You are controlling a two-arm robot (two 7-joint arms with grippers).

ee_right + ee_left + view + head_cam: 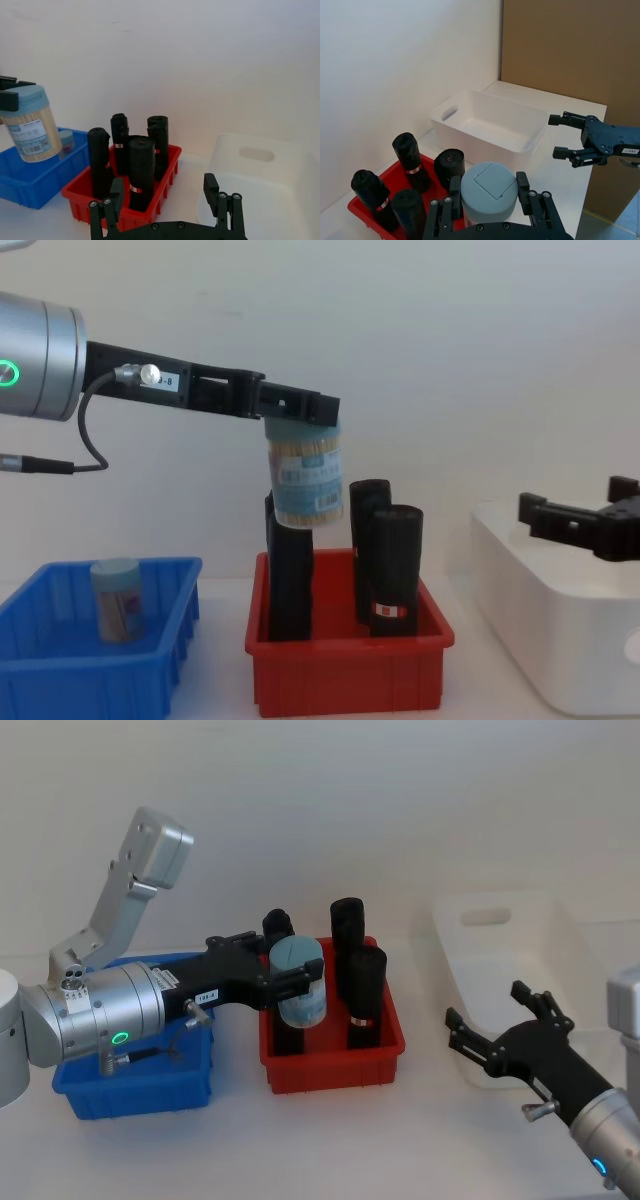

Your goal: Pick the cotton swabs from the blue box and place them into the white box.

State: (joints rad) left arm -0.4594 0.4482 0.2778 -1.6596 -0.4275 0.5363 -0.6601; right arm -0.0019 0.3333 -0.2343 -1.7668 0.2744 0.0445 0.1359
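Note:
My left gripper point(290, 968) is shut on a cotton swab jar point(299, 983) with a light blue lid, holding it in the air over the red bin. From the side the jar point(305, 480) hangs upright below the fingers point(295, 405), above the black cylinders. The left wrist view shows its lid point(488, 189) from above. Another cotton swab jar point(118, 598) stands in the blue box point(90, 680) at the left. The white box point(510, 935) sits at the right. My right gripper point(488, 1010) hovers open and holds nothing at the white box's near left side point(575, 510).
A red bin point(330, 1075) with several tall black cylinders point(366, 982) stands between the blue box point(130, 1105) and the white box. A bare wall runs behind the table.

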